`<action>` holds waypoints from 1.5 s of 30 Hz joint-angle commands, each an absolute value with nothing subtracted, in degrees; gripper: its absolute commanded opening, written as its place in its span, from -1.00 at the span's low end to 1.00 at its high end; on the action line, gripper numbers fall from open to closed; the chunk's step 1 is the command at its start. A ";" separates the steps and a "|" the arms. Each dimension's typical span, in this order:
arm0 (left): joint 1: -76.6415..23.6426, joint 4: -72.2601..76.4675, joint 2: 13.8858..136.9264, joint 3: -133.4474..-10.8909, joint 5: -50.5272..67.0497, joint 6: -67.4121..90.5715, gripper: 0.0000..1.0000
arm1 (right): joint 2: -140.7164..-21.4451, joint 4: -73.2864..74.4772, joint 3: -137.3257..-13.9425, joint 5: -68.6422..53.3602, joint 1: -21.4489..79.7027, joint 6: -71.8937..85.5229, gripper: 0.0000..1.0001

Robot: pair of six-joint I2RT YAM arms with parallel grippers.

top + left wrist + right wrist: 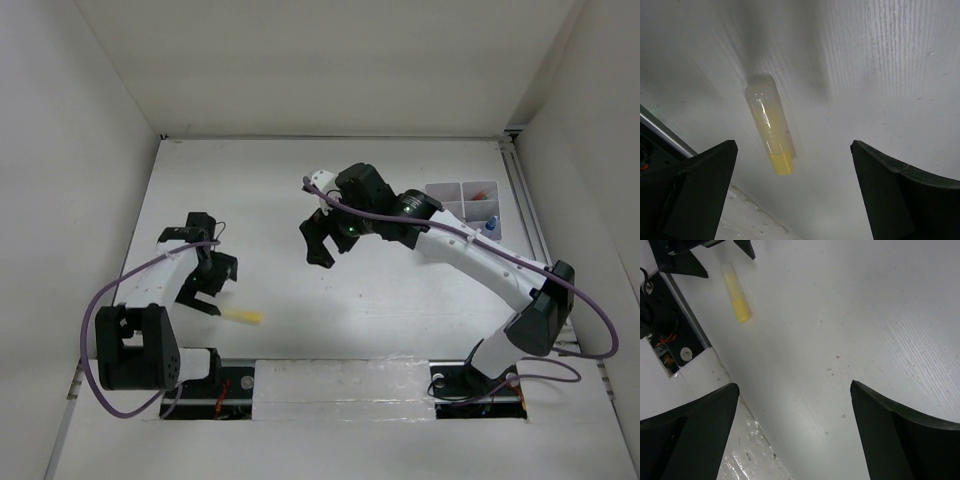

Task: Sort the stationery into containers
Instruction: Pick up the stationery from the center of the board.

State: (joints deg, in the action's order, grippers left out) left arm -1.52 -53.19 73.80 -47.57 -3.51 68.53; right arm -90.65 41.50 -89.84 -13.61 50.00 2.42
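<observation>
A white table sits boxed in by plain white walls. The left fingers stand spread wide and hold nothing, hovering just over a yellow marker stick that lies flat on the table close to the near edge. The right fingers, also wide and empty, hang mid-table. At the far right, the 4-compartment box holds a red pen and a blue-capped tube.
</observation>
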 commanded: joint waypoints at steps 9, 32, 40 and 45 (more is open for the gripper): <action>-3.07 -49.31 75.50 -41.49 -4.39 73.73 0.77 | -88.42 41.22 -91.58 -15.29 50.10 -1.58 0.98; -3.78 -39.29 81.38 -35.77 -3.60 78.40 -0.53 | -84.81 39.46 -88.59 -18.29 48.34 -1.05 0.95; -3.78 -33.40 84.55 -35.15 -2.20 73.23 -1.00 | -84.29 38.85 -87.98 -20.55 45.18 0.08 0.95; -6.49 -31.20 82.53 -47.61 -2.72 63.82 -1.00 | -87.26 38.32 -89.20 -24.52 43.07 0.62 0.95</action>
